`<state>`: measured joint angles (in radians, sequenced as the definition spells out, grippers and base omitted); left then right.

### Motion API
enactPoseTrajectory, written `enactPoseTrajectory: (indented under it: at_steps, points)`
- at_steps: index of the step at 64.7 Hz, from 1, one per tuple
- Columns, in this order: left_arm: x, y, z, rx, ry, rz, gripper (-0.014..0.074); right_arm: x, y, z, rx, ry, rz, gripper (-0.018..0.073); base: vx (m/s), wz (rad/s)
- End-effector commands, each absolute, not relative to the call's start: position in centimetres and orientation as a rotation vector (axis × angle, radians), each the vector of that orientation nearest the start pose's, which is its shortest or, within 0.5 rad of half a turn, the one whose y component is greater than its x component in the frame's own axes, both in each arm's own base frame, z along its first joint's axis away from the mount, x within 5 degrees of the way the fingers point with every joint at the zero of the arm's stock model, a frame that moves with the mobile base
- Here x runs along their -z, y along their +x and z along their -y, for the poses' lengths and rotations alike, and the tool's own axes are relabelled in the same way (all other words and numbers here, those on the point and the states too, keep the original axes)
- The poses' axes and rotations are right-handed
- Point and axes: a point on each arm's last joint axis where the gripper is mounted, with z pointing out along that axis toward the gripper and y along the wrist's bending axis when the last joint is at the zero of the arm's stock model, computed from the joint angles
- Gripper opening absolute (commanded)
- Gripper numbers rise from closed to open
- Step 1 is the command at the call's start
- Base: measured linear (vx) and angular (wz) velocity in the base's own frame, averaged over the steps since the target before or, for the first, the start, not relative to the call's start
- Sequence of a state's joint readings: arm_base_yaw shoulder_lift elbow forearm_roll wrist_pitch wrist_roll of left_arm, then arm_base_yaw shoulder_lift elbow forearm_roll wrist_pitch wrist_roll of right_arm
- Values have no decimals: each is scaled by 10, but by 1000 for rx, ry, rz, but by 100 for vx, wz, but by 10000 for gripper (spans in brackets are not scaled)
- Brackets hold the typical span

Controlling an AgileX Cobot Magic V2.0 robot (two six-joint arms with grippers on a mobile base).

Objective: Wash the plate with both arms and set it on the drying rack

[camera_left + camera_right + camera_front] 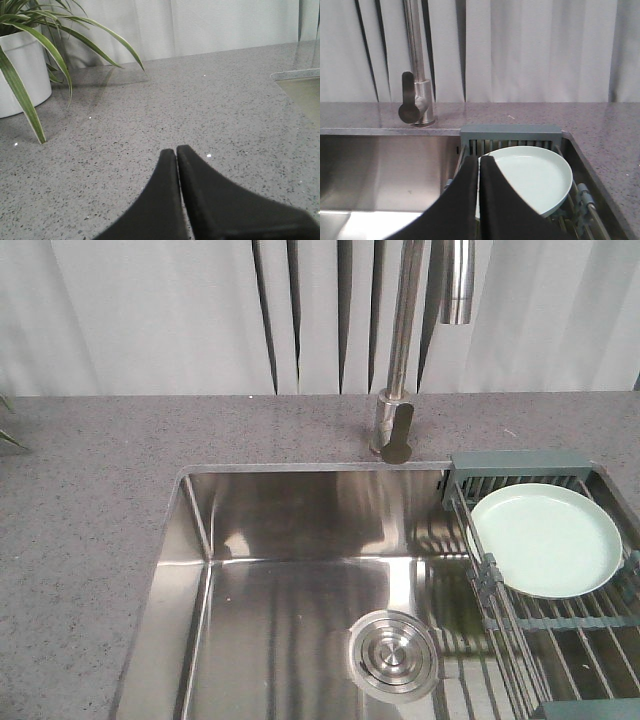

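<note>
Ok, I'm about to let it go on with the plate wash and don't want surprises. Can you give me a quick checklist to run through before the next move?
1. Plate located: ok, it lies flat on the drying rack at the sink's right end.
2. Plate held by an arm: not ok, neither gripper touches it.
3. Right gripper ready to grasp: not ok, jaws closed, plate just beyond them.
4. Left gripper ready: not ok, jaws closed, over the countertop near the potted plant.
5. Sink free for washing: ok, only the drain cover shows.
6. Water running from the tap: not ok, no stream visible.
</note>
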<state>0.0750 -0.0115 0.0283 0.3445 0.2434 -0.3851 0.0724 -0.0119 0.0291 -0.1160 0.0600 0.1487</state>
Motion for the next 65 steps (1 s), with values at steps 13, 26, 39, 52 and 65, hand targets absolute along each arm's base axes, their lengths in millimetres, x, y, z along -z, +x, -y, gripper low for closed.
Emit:
enactPoseTrajectory:
  at_steps: [13, 26, 39, 52, 65]
  points:
    - [-199, 53, -10, -72, -148, -1621, -6, -206, 56, -3, -73, -18, -1476, -1, 0, 0]
    - [-199, 53, -10, -72, -148, -1621, -6, -206, 56, -3, -73, -18, -1476, -1, 0, 0]
    - [-199, 53, -10, -72, -148, -1621, -6, -206, 56, -3, -73, -18, -1476, -1, 0, 0]
    - [-199, 53, -10, -72, -148, -1621, -6, -206, 56, -3, -73, -18, -1476, -1, 0, 0]
    - [-199, 53, -10, -71, -147, -1621, -6, -206, 56, -3, -73, -18, -1476, -1, 0, 0]
